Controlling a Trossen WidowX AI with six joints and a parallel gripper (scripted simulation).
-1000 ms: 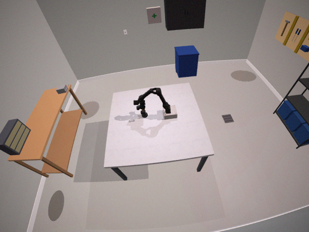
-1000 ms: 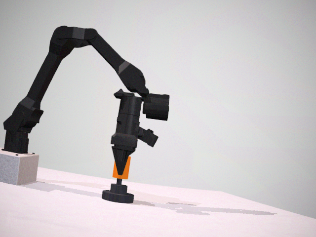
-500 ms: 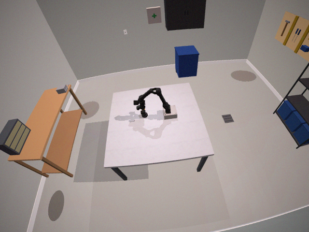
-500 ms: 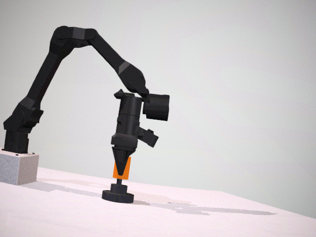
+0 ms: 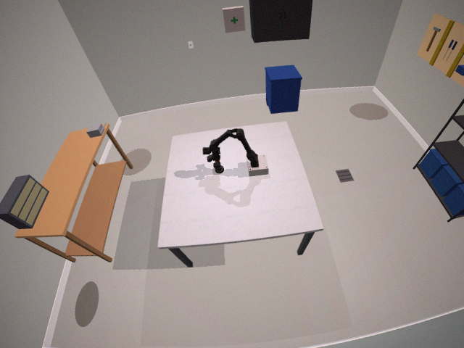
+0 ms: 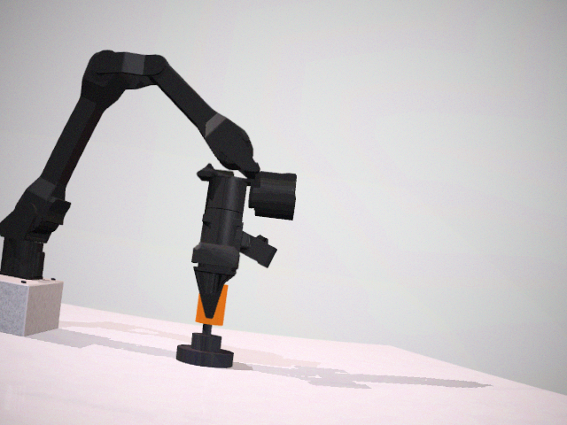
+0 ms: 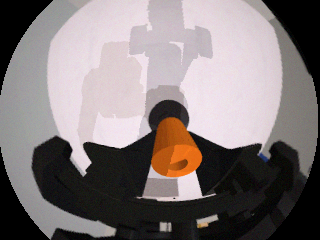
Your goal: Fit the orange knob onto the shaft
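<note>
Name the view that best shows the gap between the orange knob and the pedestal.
Exterior: side-on, the orange knob is held just over the shaft, above the pedestal. Wrist looks down the knob, hiding the gap. Top shows it too small.

Workshop room. Pegboard [image 5: 442, 45] with a hammer [image 5: 433, 37] and screwdrivers [image 5: 449, 48] on the wall, wooden workbench [image 5: 63, 180], metal shelf rack [image 5: 438, 138] with blue bins [image 5: 444, 180], first-aid box [image 5: 233, 19].
</note>
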